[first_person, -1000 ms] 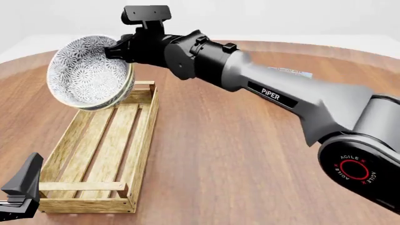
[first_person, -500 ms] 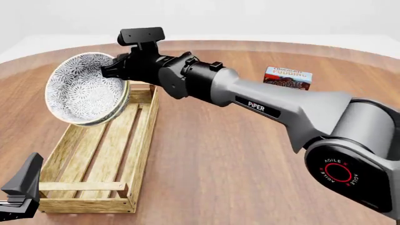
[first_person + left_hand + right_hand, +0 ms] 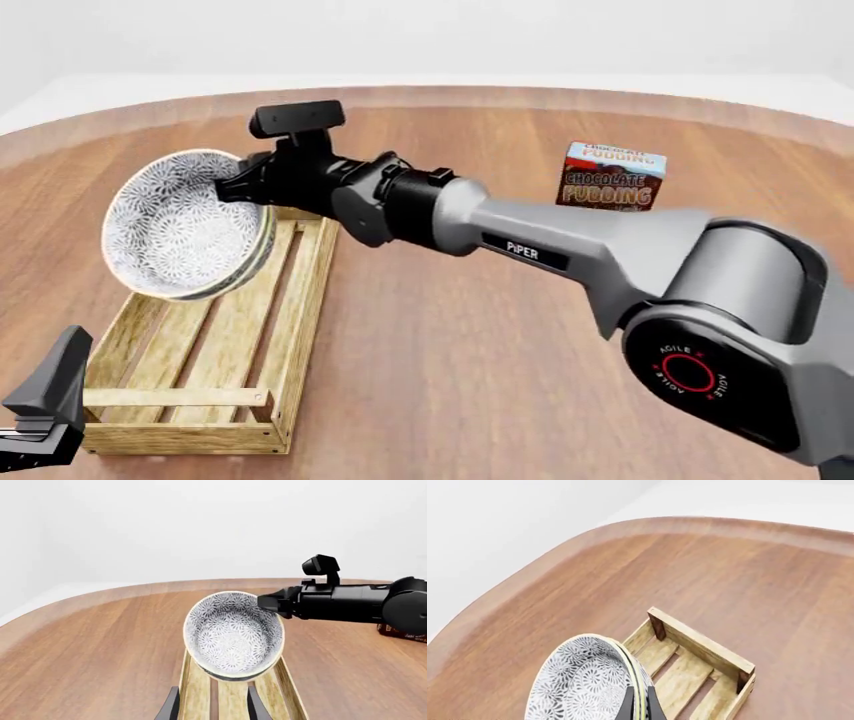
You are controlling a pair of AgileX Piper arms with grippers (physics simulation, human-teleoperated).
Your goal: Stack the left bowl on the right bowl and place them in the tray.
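Your right claw (image 3: pixel 240 187) pinches the tilted stacked bowls (image 3: pixel 187 225) above the tray (image 3: pixel 214 345), their double rim visible only by right wrist, while your left claw (image 3: pixel 212 707) rests parted.

A broad, round-edged desk (image 3: pixel 441 340) of reddish-brown wood grain carries everything. On its left part lies a long rectangular light-wood tray (image 3: pixel 214 345) with slatted bottom, low plank sides and corner posts, running lengthwise away from the arms. Well apart, far right, stands a chocolate pudding box (image 3: pixel 613 177).
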